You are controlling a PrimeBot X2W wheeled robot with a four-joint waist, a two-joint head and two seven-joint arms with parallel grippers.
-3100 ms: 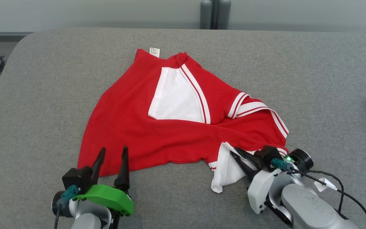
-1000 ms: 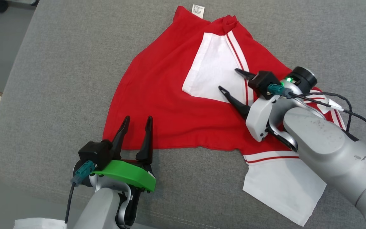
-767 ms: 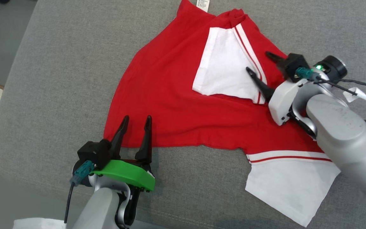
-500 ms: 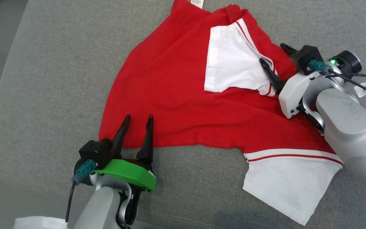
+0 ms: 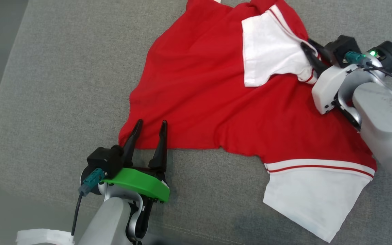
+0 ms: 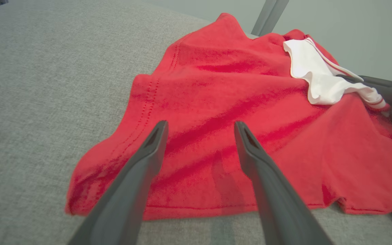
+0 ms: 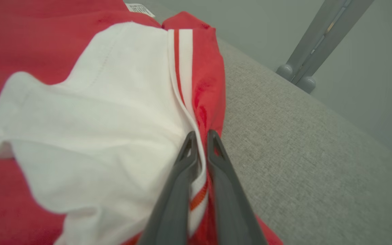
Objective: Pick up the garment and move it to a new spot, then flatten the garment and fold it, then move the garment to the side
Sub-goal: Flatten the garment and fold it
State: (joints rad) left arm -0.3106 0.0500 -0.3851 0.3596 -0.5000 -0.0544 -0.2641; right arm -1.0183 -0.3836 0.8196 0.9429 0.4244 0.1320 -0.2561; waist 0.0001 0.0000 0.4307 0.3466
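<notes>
One soft, light shirt [image 5: 216,102] lies rumpled on the grey table [image 5: 63,68]. In the head view the right gripper [image 5: 306,43] is at its folded-over white sleeve [image 5: 271,47], and the left gripper [image 5: 151,121] is spread wide and empty at the hem.

The left wrist view adds the hem's rippled corner, a good place to pinch.

The right wrist view shows the jaws nipped on the sleeve's striped edge. The cloth will likely drape and drag.

Three views on one garment [image 5: 199,95]
It is overlooked steeply from the head, viewed low and near from the left wrist, and closer still from the right; its white sleeve [image 7: 97,102] is shared by all.
</notes>
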